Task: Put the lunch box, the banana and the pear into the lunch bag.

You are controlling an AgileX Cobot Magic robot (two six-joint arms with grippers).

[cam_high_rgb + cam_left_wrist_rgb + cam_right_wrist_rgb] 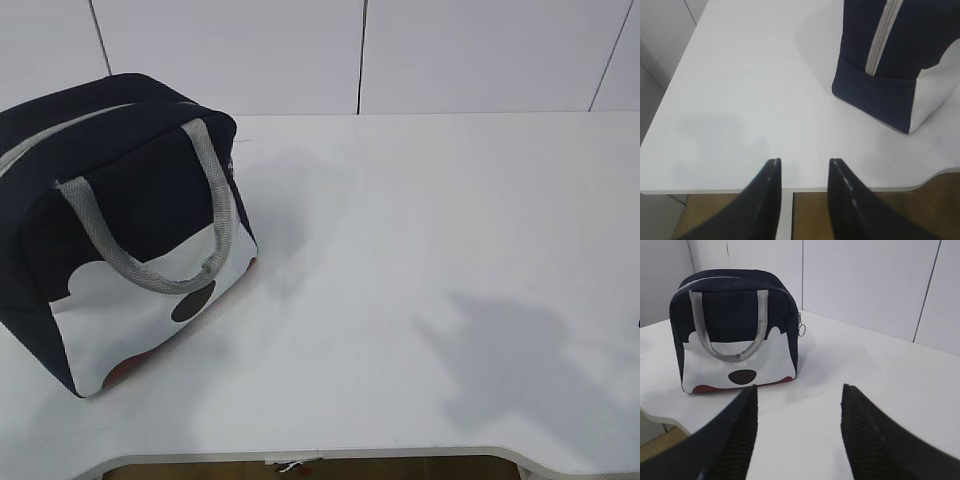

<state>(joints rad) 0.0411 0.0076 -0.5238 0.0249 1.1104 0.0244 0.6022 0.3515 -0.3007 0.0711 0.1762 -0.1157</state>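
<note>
The navy lunch bag with its white lower panel, dark spot and grey handles stands upright at the table's left, its zipper closed. It also shows in the left wrist view and the right wrist view. The lunch box, the banana and the pear are out of view. My left gripper is open and empty above the table's edge, apart from the bag. My right gripper is open and empty above the table, well short of the bag. Neither gripper shows in the exterior view.
The white table runs from the bag to the right edge, with a white panelled wall behind. The table's front edge is curved. The zipper's ring pull hangs at the bag's right end.
</note>
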